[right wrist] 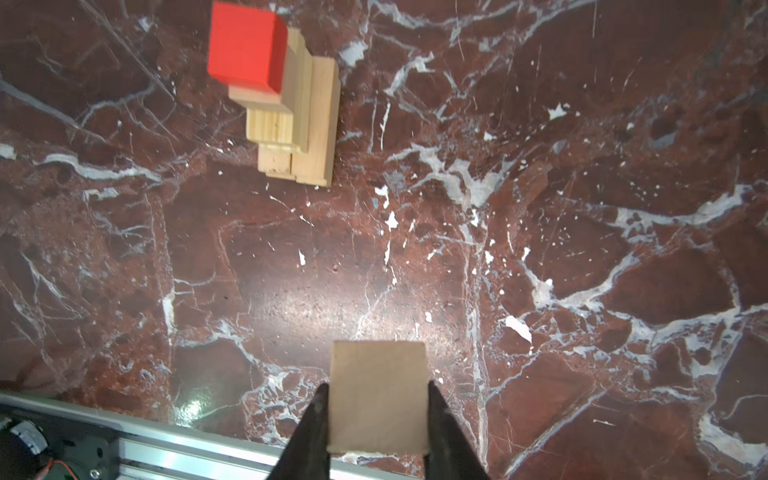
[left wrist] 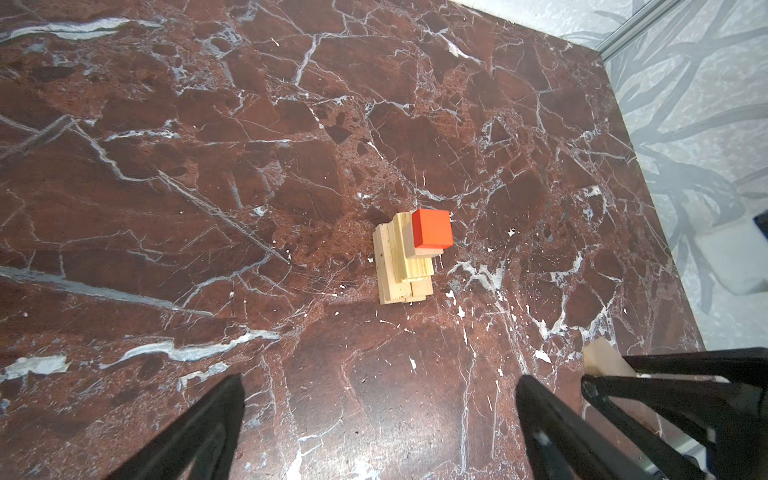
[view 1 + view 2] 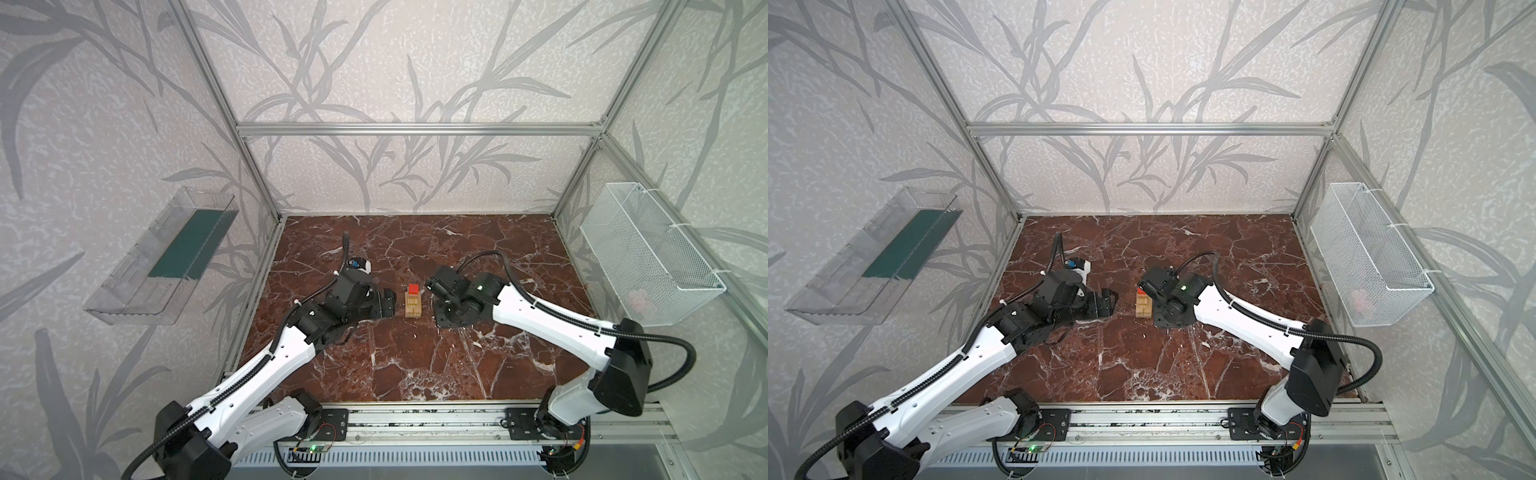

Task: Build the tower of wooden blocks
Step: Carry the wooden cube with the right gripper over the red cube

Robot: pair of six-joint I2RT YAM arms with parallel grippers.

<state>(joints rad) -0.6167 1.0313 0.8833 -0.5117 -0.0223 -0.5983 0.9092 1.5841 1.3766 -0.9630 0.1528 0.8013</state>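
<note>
Nearest to us runs the metal rail (image 3: 415, 422), with both arms mounted on it and reaching out over the red marble table (image 3: 415, 365).

Further in, on the left, we find the left claw (image 3: 392, 303) held well above the table and pointing sideways at the tower. In its wrist view the two fingers (image 2: 208, 419) stand wide apart with only bare marble between them. It is near the tower but does not touch it.

On the right, the right claw (image 1: 378, 385) points down at the table and is clamped on a pale wooden block (image 1: 379, 397), one finger pressed against each side. The block also shows in the left wrist view (image 2: 602, 361). We see it well apart from the tower.

Between the two claws, about mid-table, the tower (image 3: 412, 305) stands upright. In both top views the pale bars (image 1: 322, 120) that form it seem to lie flat, their long sides running from the near edge toward the back wall (image 3: 415, 174). The layers are not quite flush. A red cube (image 3: 413, 289) sits on top.

On the side walls hang a clear tray (image 3: 137, 286) at left and a wire basket (image 3: 648, 257) at right.
</note>
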